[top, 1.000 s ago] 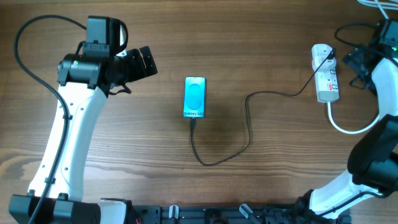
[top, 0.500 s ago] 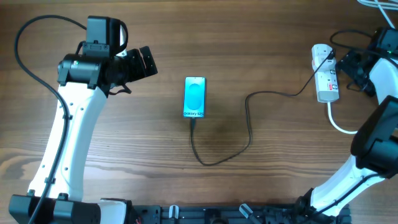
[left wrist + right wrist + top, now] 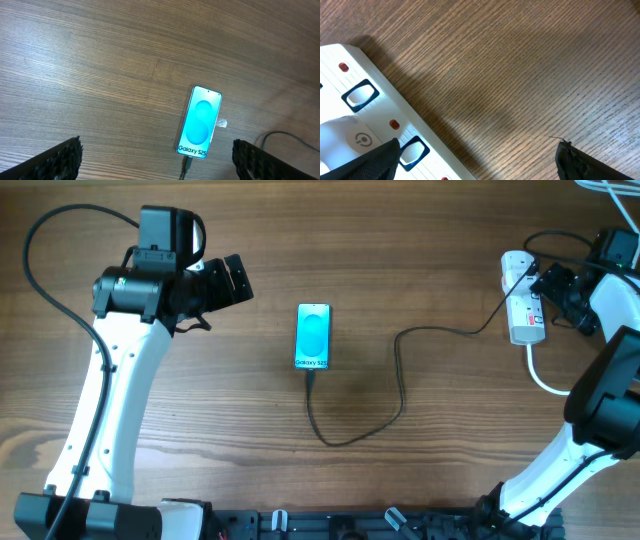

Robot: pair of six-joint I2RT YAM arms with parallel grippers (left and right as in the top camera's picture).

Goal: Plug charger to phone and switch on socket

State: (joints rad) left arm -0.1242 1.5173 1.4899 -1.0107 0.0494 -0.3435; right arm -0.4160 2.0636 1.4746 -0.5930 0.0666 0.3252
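The phone (image 3: 313,336) lies face up mid-table with a cyan screen; it also shows in the left wrist view (image 3: 200,129). The black charger cable (image 3: 400,375) runs from the phone's bottom edge, loops, and reaches the white socket strip (image 3: 524,305) at the far right. Its plug end sits at the phone's bottom port (image 3: 186,164). My left gripper (image 3: 232,280) is open, hovering left of the phone, empty. My right gripper (image 3: 556,288) is open just right of the socket; its view shows the strip's white rocker switches (image 3: 360,95) and red marks.
A white lead (image 3: 548,380) curves from the socket toward the right arm's base. A small white scrap (image 3: 222,122) lies beside the phone's right edge. Bare wooden tabletop (image 3: 200,430) surrounds the phone.
My right gripper has moved left and down, closing in on the socket strip. The left arm, phone and cable have not moved.
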